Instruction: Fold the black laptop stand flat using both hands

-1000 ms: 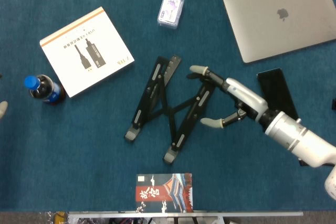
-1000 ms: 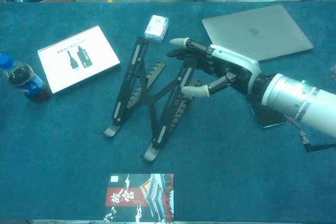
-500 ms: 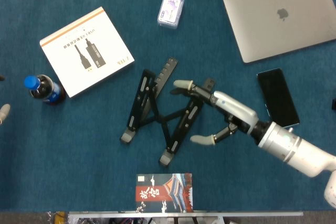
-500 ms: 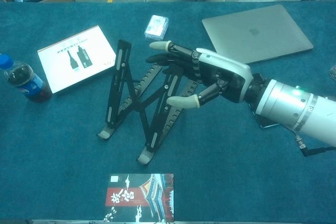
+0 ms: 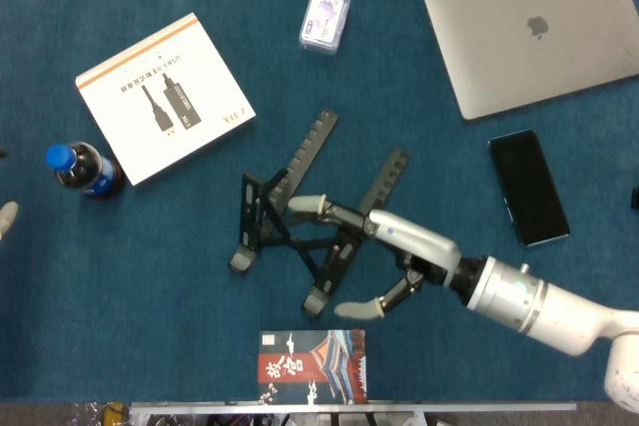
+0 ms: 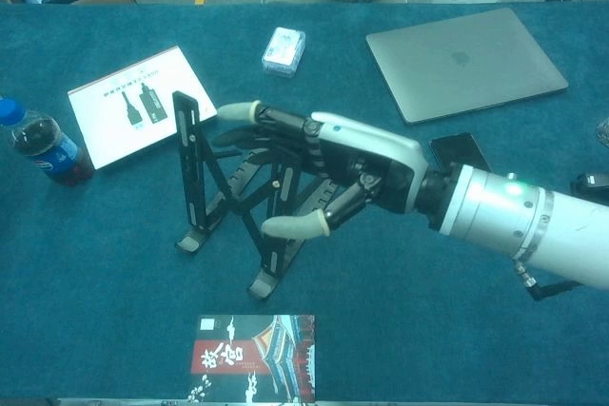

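blue cloth covers the table [image 5: 150, 276]. since a second ago, the right hand [image 6: 352, 173] has swept leftward, pushing the black laptop stand [image 5: 290, 221] with it; the stand's two rails sit about as far apart as before, its upper arms now raised off them, near the table's middle. the right hand's fingers [image 6: 252, 113] are spread and press against the stand's right rail, not closed around it. only a fingertip of the left hand [image 5: 6, 214] shows at the left edge, so i cannot tell its state.
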